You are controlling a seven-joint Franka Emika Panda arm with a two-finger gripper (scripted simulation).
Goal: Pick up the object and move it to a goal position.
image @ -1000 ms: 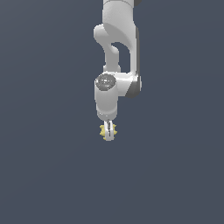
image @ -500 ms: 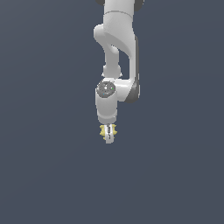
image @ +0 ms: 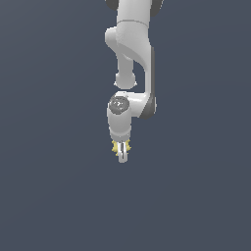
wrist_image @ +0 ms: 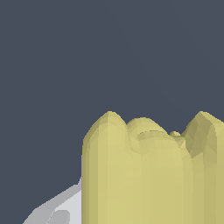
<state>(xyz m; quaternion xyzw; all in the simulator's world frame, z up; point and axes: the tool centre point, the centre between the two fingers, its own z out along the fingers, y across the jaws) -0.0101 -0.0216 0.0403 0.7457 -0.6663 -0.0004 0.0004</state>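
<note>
The object [image: 116,146] is a small pale yellow lumpy item with ridged sides. It sits between the fingers of my white gripper [image: 122,156], which hangs below the arm in the middle of the exterior view, and shows on both sides of them. The gripper is shut on it. In the wrist view the object [wrist_image: 148,175] fills much of the picture close up, with a grey-white finger [wrist_image: 57,210] beside it. The fingertips are partly hidden by the object.
The white arm [image: 132,59] comes down from the top of the exterior view. Only a plain dark grey background [image: 49,147] shows around it.
The gripper has shifted slightly down in the exterior view and the wrist has turned a little. The gripper was not yet holding the object before.
</note>
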